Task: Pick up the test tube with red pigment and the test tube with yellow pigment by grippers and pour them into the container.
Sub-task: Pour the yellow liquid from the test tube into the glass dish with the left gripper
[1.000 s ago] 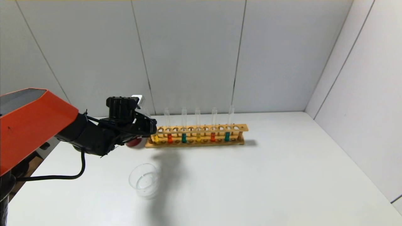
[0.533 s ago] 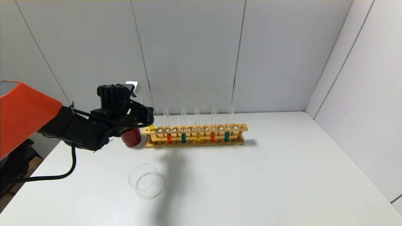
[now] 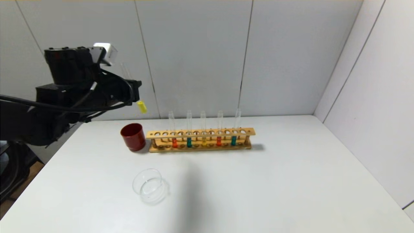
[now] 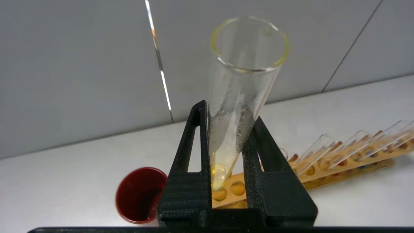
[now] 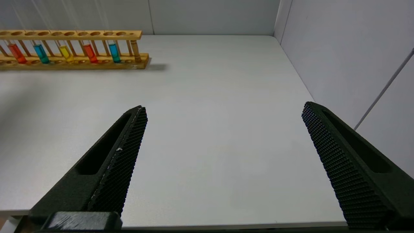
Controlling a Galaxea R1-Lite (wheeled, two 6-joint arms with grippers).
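My left gripper (image 3: pixel 134 92) is raised high above the table's far left and is shut on the test tube with yellow pigment (image 3: pixel 141 106), whose yellow bottom hangs below the fingers. In the left wrist view the tube (image 4: pixel 237 97) stands between the two black fingers (image 4: pixel 190 168). Test tubes with red pigment (image 3: pixel 174 142) (image 3: pixel 219 140) stand in the wooden rack (image 3: pixel 200 132). The clear glass container (image 3: pixel 148 185) sits on the table in front of the rack's left end. My right gripper (image 5: pixel 223 129) is open and empty over the table's near right part.
A dark red cup (image 3: pixel 133 136) stands at the rack's left end, below the lifted tube. The rack also holds teal-liquid tubes (image 3: pixel 189 142) and another yellow tube (image 3: pixel 203 141). Grey walls close the back and right sides of the white table (image 3: pixel 275 181).
My left gripper has risen up and to the left, pulling the yellow tube out of the rack's left end and well clear above it. The red cup is now uncovered.
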